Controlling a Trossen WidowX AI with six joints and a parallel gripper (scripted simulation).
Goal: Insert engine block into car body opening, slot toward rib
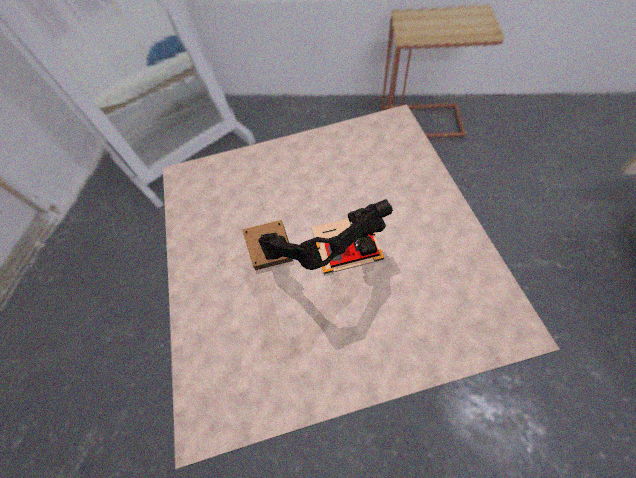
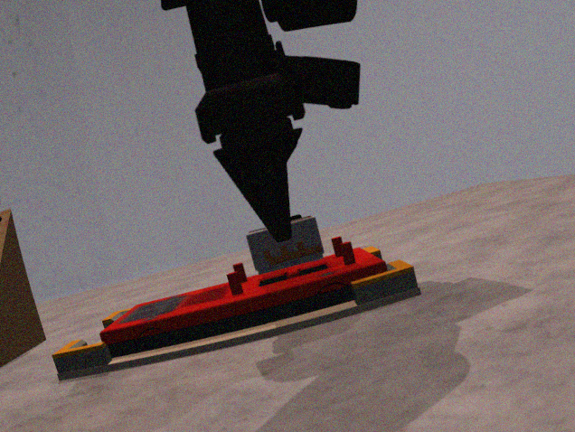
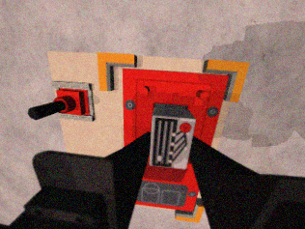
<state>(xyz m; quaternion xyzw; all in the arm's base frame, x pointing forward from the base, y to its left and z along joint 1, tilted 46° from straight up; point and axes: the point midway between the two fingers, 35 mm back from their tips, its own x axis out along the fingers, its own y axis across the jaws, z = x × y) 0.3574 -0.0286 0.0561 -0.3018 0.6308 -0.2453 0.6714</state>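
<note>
The grey engine block (image 2: 306,236) (image 3: 164,139) stands nearly upright between my fingertips, with dark stripes and a red round mark on its upper face. My gripper (image 2: 281,238) (image 3: 169,138) is shut on it, one finger at each side. The block is over the middle of the red car body (image 1: 345,259) (image 2: 185,320) (image 3: 128,86). Its lower edge is very low, close to the body's top face in the exterior view. Dark gaps of the opening show beside it. The rib and slot are hidden, and I cannot tell whether the block's bottom is inside the opening.
Red posts (image 2: 236,283) (image 2: 347,253) stand up from the body near the block. Yellow-topped corner guides (image 2: 385,278) (image 3: 109,71) surround the body on the beige base (image 3: 77,136). A red fixture with a black lever (image 3: 48,109) stands beside the body. The arm's brown mount (image 1: 255,241) is nearby.
</note>
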